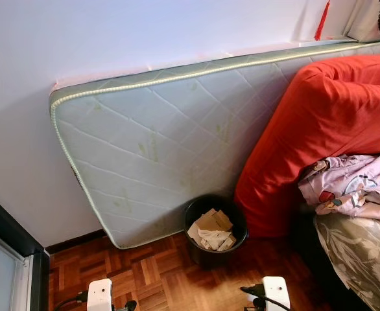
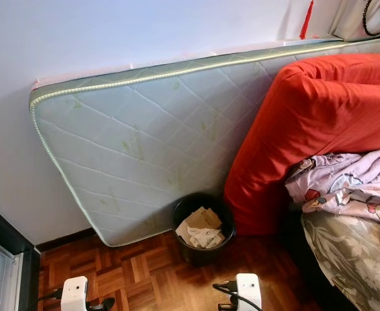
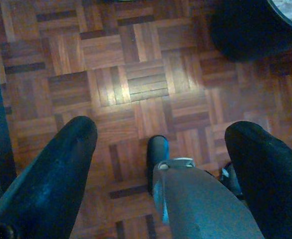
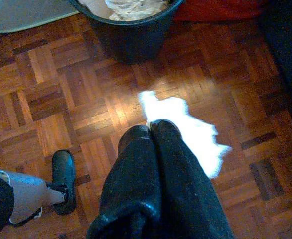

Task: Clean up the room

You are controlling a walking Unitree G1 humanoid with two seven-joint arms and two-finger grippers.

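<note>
Parquet flooring (image 1: 164,272) of reddish-brown wood blocks covers the room, running up to a pale wall (image 1: 112,32). A black bin (image 1: 214,230) stands on the floor, holding crumpled paper and flattened cardboard (image 1: 211,232). The bin sits just in front of a pale green quilted mattress (image 1: 157,142) that leans on its long edge against the wall, and just beside a large red-covered cushion or mattress (image 1: 320,129) propped to its right. A pink patterned sheet (image 1: 355,184) is draped against the red cover and lies over a bed with a grey-green leaf-print cover (image 1: 358,253).

In the right wrist view, the right gripper (image 4: 151,130) hangs above the floor with its two black fingers pressed together, clenched on a white scrap of tissue or paper (image 4: 186,130) that sticks out beyond the tips; the bin (image 4: 128,30) is nearby ahead of it. In the left wrist view, the left gripper (image 3: 161,134) hangs low over the floor with its fingers (image 3: 61,164) spread wide apart, released, nothing between them. The robot's grey leg and black foot (image 3: 158,152) show below it, and the bin's dark wall (image 3: 245,30) is off to one side. A dark door frame (image 1: 8,233) stands at the left edge.
</note>
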